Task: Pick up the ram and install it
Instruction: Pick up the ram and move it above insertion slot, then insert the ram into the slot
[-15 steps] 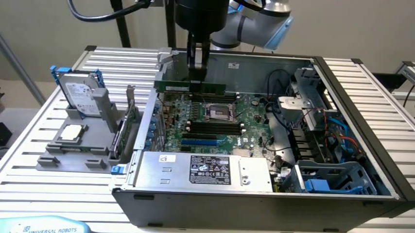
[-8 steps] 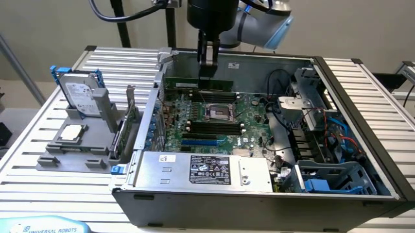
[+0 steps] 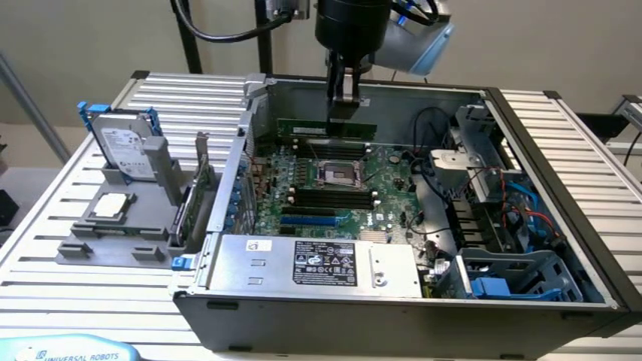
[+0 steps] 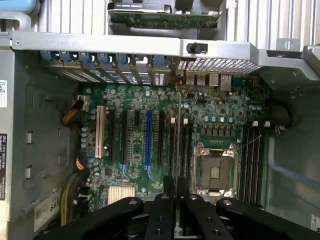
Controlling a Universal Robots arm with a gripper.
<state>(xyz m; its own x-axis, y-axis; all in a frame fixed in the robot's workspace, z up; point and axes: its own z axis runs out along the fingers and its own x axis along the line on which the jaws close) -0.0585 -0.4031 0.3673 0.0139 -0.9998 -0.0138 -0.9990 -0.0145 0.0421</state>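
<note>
- Your arm [image 3: 351,30] comes straight down into the open computer case [image 3: 401,316] from 12 o'clock in the exterior view, with the wrist vertical and the hand [image 3: 343,113] pointing down at the motherboard [image 3: 392,195].
- The hand is clenched on the ram [image 3: 306,128]. Its black fingers [image 3: 346,86] pinch the stick's upper long edge near the middle.
- The ram stands on its long edge, level, with its length running across the exterior view. It is held high over the black memory slots at 6 o'clock from the CPU socket [image 3: 339,174], away from the case's far wall.
- The ram's lower edge does not touch a slot; it hangs well above them.
- In the wrist view you see the ram [image 4: 178,130] edge-on as a thin line running out from between the hand's [image 4: 175,185] fingers [image 4: 162,215]. It is lined up along the slots just beside the socket [image 4: 215,170].
- On the counter [image 3: 191,94], at 9 o'clock from the case, a hard drive [image 3: 125,147] stands in a grey holder, well apart from the hand.
</note>
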